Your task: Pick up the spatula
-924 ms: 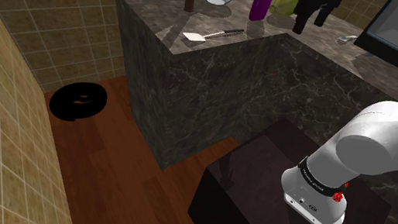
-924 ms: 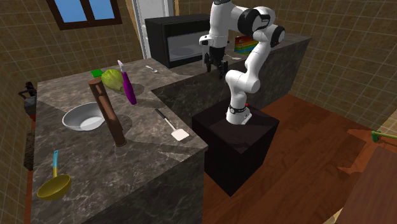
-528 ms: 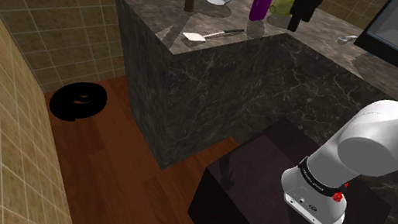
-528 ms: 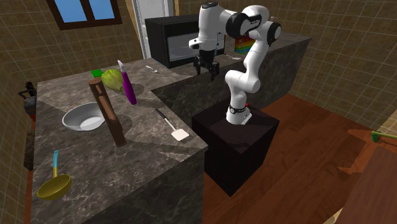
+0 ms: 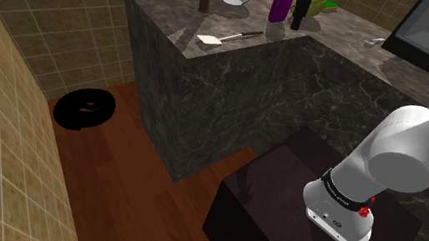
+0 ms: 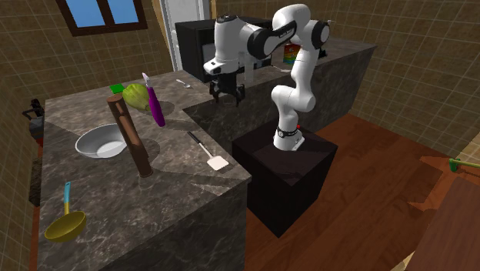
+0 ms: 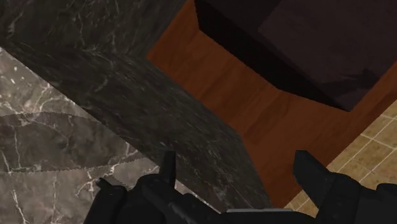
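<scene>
Shows a white-bladed spatula (image 6: 206, 150) lying flat near the dark stone worktop's (image 6: 177, 189) edge, near a brown post (image 6: 131, 142); shows the black pincer (image 6: 229, 95) well apart above the worktop, fingers spread wide, holding nothing.

The counter (image 6: 185, 192) was dark stone with pale veins, smooth across its top (marble, by the look). The floor (image 6: 369, 200) was glossy reddish wood planks. The stand (image 6: 308, 168) had a smooth dark sheen. The walls (image 5: 3, 115) were tiled; the gripper (image 7: 235, 167) looked matt black.
</scene>
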Robot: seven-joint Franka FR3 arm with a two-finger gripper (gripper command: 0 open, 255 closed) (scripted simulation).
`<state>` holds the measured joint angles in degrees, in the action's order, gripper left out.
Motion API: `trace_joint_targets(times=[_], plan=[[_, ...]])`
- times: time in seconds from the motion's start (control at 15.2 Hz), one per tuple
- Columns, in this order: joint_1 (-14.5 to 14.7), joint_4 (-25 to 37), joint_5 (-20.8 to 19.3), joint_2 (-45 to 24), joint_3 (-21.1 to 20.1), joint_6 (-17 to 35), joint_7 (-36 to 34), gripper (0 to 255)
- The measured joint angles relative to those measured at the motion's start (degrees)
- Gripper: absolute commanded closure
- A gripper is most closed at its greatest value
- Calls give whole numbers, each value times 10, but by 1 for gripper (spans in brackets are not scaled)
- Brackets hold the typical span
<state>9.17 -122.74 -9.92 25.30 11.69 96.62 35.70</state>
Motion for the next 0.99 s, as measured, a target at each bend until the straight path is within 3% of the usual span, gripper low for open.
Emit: trace_joint_targets(times=[0.46, 0.99], plan=[[44, 87, 22, -142, 43, 61, 227, 0], [67, 214, 71, -297, 43, 87, 467, 0]])
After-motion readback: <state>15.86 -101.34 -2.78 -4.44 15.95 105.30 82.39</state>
